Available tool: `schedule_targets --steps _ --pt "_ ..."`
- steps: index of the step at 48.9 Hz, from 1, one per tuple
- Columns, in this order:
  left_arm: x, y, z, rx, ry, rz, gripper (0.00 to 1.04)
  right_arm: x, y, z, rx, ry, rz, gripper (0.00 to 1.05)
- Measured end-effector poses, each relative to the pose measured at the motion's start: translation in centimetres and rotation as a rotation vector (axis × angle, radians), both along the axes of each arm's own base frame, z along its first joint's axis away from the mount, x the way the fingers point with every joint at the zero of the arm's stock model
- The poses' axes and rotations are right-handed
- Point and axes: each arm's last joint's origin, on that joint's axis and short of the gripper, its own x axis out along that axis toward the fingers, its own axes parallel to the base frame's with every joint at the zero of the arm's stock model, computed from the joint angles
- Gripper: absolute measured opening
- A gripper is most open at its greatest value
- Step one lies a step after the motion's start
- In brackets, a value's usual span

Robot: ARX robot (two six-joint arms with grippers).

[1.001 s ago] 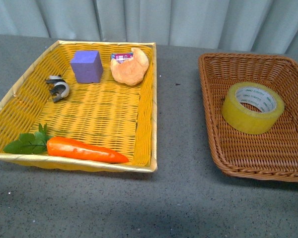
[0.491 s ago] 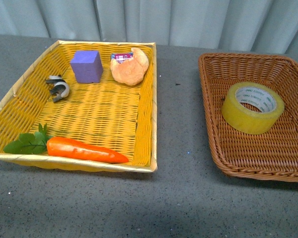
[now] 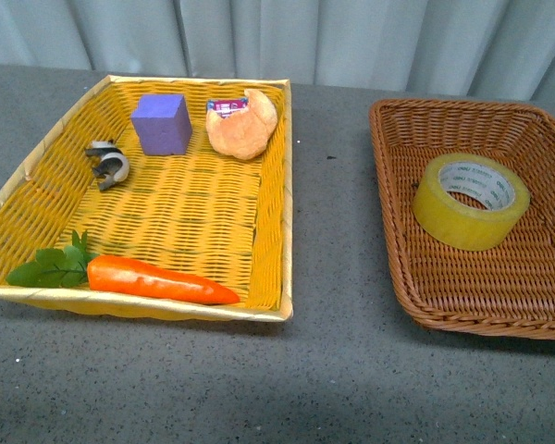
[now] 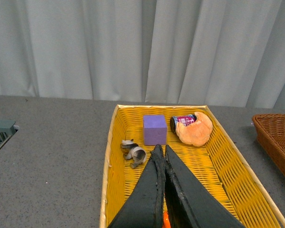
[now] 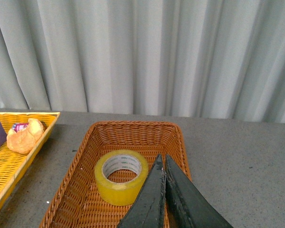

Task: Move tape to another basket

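The yellow tape [image 3: 471,201] roll lies flat inside the brown wicker basket [image 3: 416,277] on the right of the front view. Neither arm appears in that view. In the right wrist view the tape [image 5: 121,176] rests in the basket [image 5: 76,185], and my right gripper [image 5: 162,158] is held level, shut and empty, short of the basket. My left gripper [image 4: 161,149] is shut and empty short of the yellow woven basket [image 4: 228,156].
The yellow basket [image 3: 282,185] on the left holds a purple cube [image 3: 161,123], a croissant-like bread [image 3: 243,124], a small black-and-white clip [image 3: 107,164] and a carrot [image 3: 153,279] with green leaves. Grey tabletop [image 3: 333,240] separates the two baskets. A pale curtain hangs behind.
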Motion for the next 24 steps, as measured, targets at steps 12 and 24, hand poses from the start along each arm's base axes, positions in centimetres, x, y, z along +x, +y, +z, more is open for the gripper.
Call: schedule_targets --steps 12,24 --pt "-0.5 0.0 0.0 0.0 0.0 0.0 0.04 -0.5 0.0 0.0 0.0 0.0 0.0 0.01" --pt "-1.3 0.0 -0.4 0.0 0.024 -0.001 0.04 -1.2 0.0 -0.4 0.0 0.025 0.001 0.01"
